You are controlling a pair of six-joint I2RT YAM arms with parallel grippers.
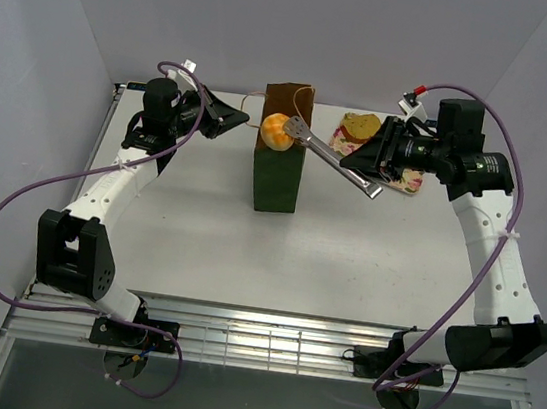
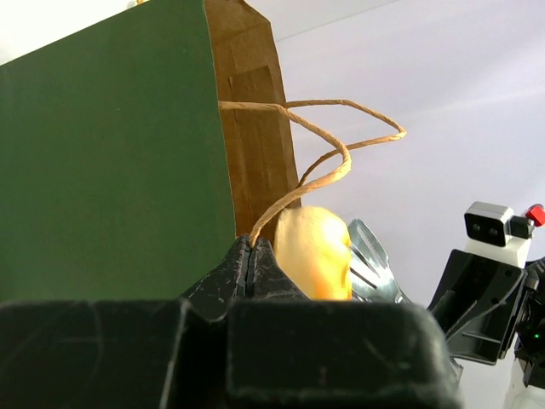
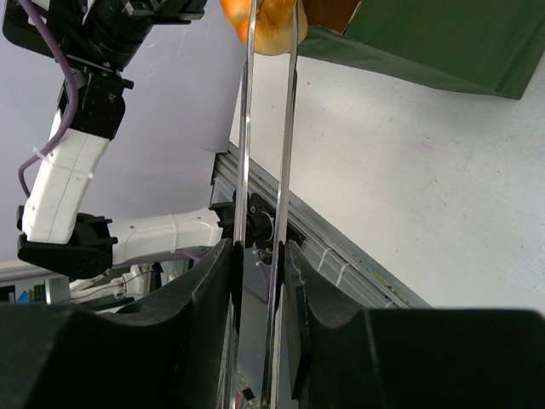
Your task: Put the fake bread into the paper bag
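The dark green paper bag (image 1: 278,173) stands upright at mid-table, its brown inside open at the top. My left gripper (image 1: 236,119) is shut on one tan loop handle (image 2: 317,129) of the bag (image 2: 111,162), pinching it between the fingertips (image 2: 264,256). My right gripper (image 1: 372,165) is shut on metal tongs (image 1: 332,155), which clamp a roundish golden bun (image 1: 276,131) at the bag's mouth. The bun (image 2: 313,251) and the tongs' tips (image 2: 371,260) show beside the handle. In the right wrist view the tongs (image 3: 268,128) run from my gripper (image 3: 260,264) up to the bun (image 3: 271,21) beside the bag (image 3: 434,43).
A floral tray (image 1: 409,185) lies at the back right, under my right wrist, with another brown bread piece (image 1: 362,125) on it. White walls enclose the table on three sides. The left arm (image 3: 77,162) shows beyond the tongs.
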